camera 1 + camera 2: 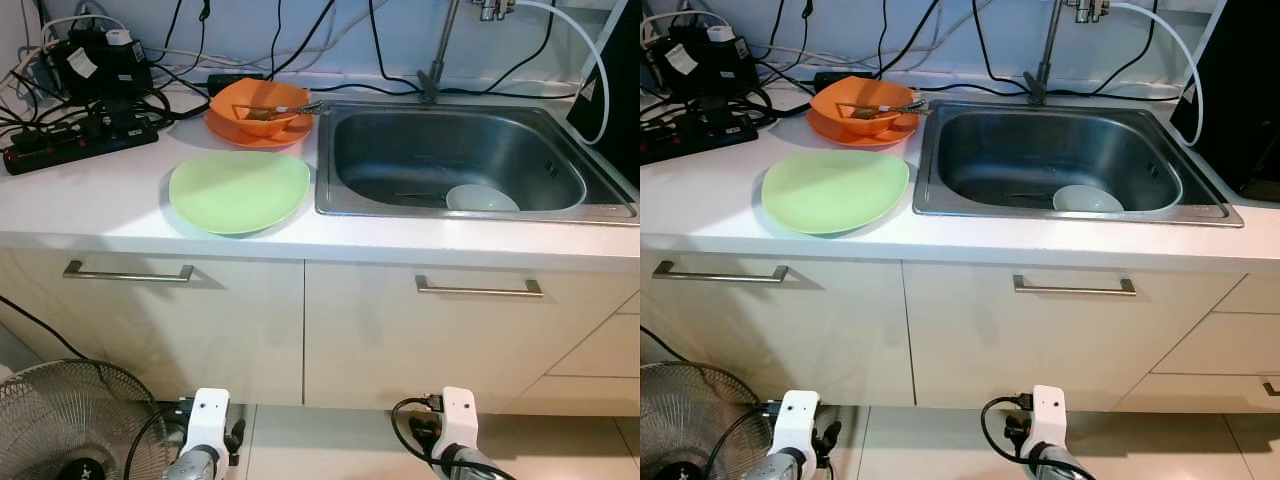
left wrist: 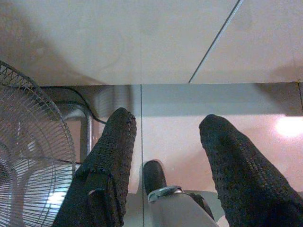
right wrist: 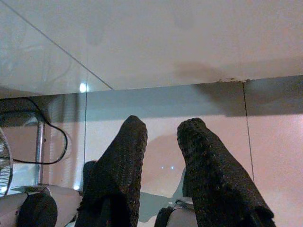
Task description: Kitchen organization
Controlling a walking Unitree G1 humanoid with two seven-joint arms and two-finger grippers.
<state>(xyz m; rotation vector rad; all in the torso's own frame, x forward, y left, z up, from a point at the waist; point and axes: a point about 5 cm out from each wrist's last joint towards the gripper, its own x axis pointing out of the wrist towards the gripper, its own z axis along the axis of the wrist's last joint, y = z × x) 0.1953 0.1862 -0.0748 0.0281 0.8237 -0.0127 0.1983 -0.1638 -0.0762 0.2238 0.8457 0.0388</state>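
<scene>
The left gripper (image 2: 163, 137) hangs low at the robot's side, its two black fingers (image 2: 111, 161) spread wide with nothing between them, pointing toward the tiled floor (image 2: 142, 42) and the cabinet base; a standing fan (image 2: 28, 156) sits just beside it. The right gripper (image 3: 161, 142) hangs idle as well, fingers parted by a narrower gap and empty, aimed at the same glossy floor below the cabinets. From the head cameras both arms show only as white wrist housings at the bottom edge, in front of the cream cabinet doors (image 1: 400, 330) with their metal bar handles. Above them runs the white counter (image 1: 100, 200). On it lies a pale green plate (image 1: 238, 190) — just left of the steel sink (image 1: 340, 160). Behind the plate an orange bowl (image 1: 262, 100) sits on an orange plate (image 1: 225, 130), with a utensil (image 1: 285, 110) resting across the bowl toward the sink. Inside the basin a white bowl (image 1: 481, 198) lies near the front wall. A black power strip (image 1: 75, 140) and tangled cables occupy the counter's far left, and a tap pipe (image 1: 440, 50) rises behind the sink.
</scene>
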